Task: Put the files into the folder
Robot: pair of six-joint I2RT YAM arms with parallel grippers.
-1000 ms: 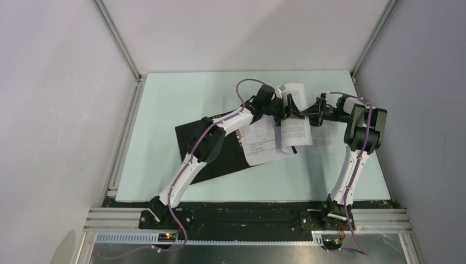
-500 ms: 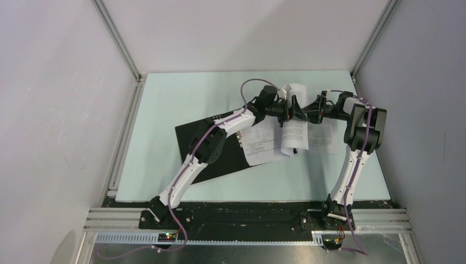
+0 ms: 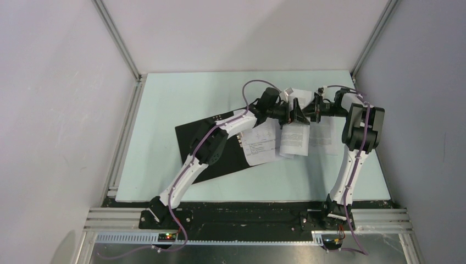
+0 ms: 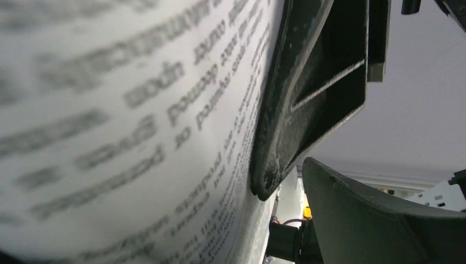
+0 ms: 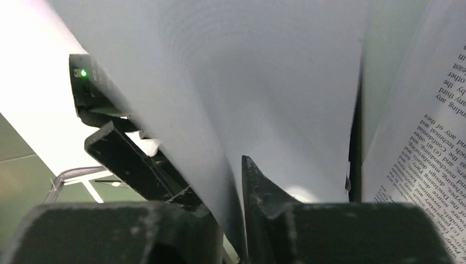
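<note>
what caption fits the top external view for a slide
The left gripper and right gripper meet at a lifted printed sheet beside the open folder

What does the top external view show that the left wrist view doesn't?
Only the top external view shows the open folder, the printed sheets overlapping its right side, and the left gripper and right gripper meeting at a lifted sheet. Only the left wrist view shows that sheet's text lines close up, blurred, beside a black finger. Both show the lifted sheet at the left gripper.
</note>
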